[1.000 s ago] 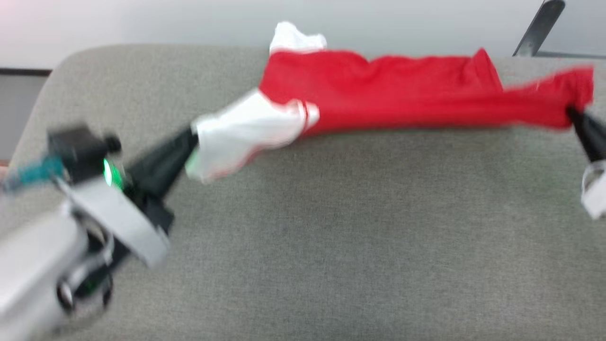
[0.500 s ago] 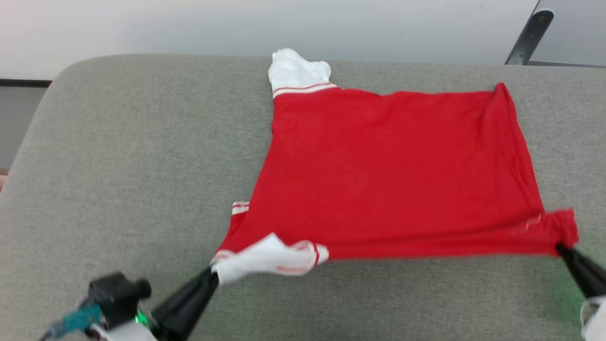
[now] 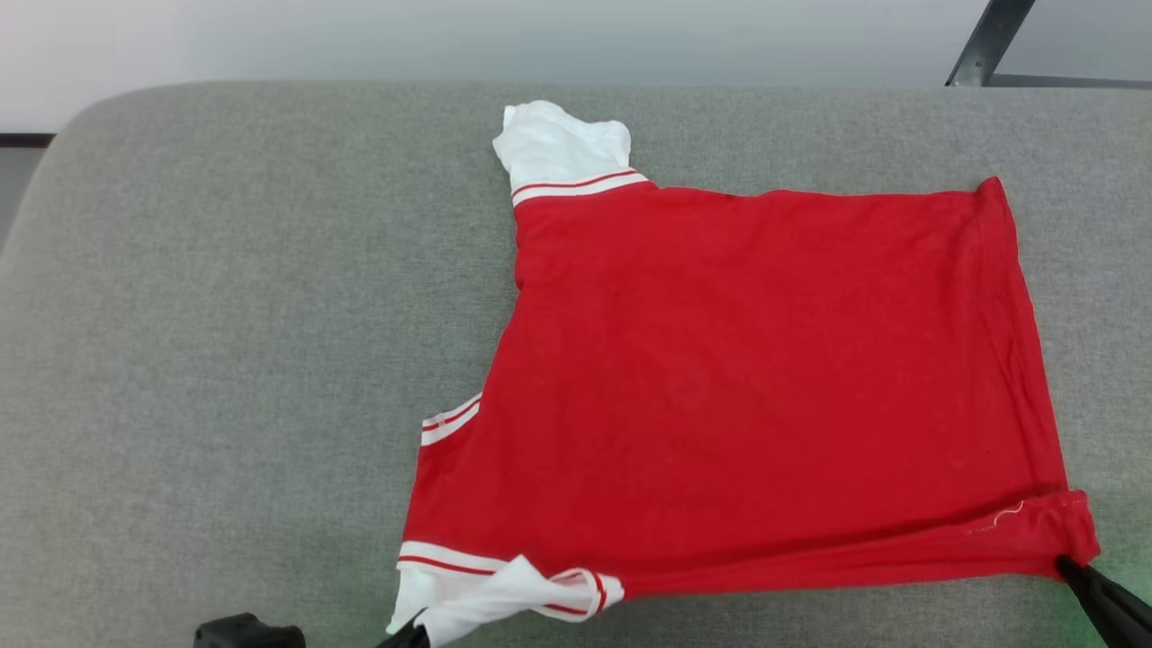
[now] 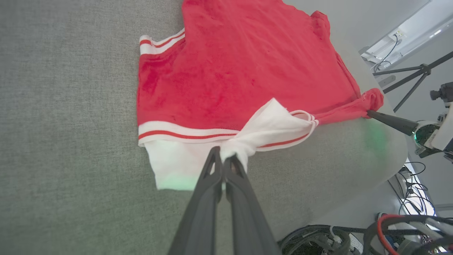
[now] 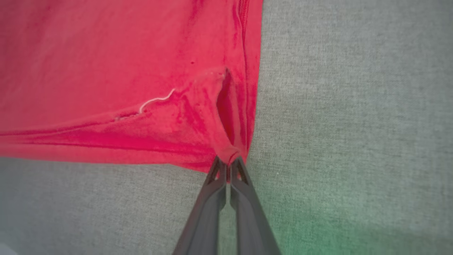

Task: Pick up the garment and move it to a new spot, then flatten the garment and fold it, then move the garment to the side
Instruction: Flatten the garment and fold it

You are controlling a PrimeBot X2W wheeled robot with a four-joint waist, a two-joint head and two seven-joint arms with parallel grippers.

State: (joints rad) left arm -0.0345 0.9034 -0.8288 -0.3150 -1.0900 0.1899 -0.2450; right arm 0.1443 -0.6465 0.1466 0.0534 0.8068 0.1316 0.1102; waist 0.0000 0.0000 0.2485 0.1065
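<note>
The garment (image 3: pixel 747 378) lies spread, plain red side up, on the grey cloth-covered worktop (image 3: pixel 225 315). It reaches from close to the far edge down to the near edge and sits more toward the right-hand side than the left. The hem runs along the right, and the far sleeve (image 3: pixel 562 144) is a crumpled white lump just short of the far edge. The left gripper (image 4: pixel 223 159) has its jaws pressed together on a gather of the near sleeve (image 4: pixel 269 131), pinching the white cloth low over the worktop near the near edge. The right gripper (image 5: pixel 228 164) has its jaws closed on the near hem corner (image 5: pixel 226 141), which puckers into a small knot at the tips, with a loose white thread (image 5: pixel 157 101) just beside it. Holding the two near corners at once looks deliberate: drawn apart and toward the near edge, they keep the body taut so it settles flat rather than in a heap. This reads as the flattening step, largely done but not clean — a rolled ridge runs along the near edge between the two grips, and the pinched sleeve is twisted over itself. Letting go carelessly could leave that ridge and twist in place, so both likely need smoothing before any fold.
</note>
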